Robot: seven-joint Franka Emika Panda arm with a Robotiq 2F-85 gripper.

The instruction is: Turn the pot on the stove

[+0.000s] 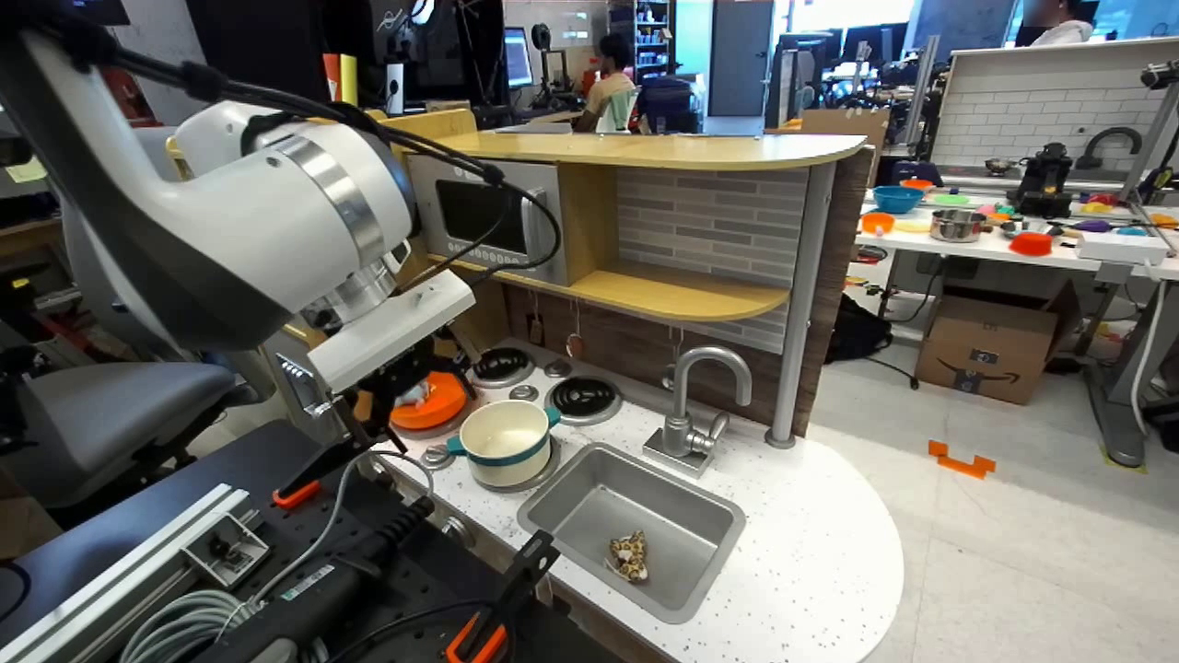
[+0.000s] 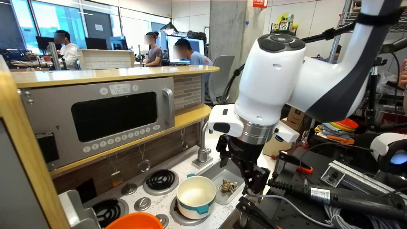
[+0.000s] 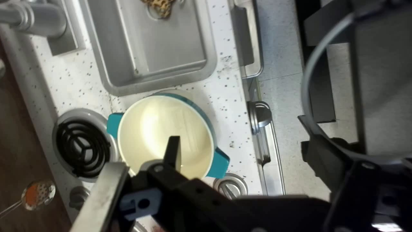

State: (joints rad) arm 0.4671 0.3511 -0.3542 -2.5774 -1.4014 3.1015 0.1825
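The pot has a cream inside, a teal band and two teal handles. It stands upright on a front burner beside the sink. It shows in an exterior view and in the wrist view. The stove is a white speckled top with black coil burners and grey knobs; a bare back burner shows in the wrist view. My gripper is wide open and empty. One finger overlaps the pot's inside in the wrist view; the other appears over the floor past the counter's front edge. The gripper is not touching the pot.
The grey sink holds a leopard-print item. A faucet rises behind it. An orange vessel sits on another front burner. A microwave and wooden shelf overhang the back. A black table with cables and clamps adjoins the front.
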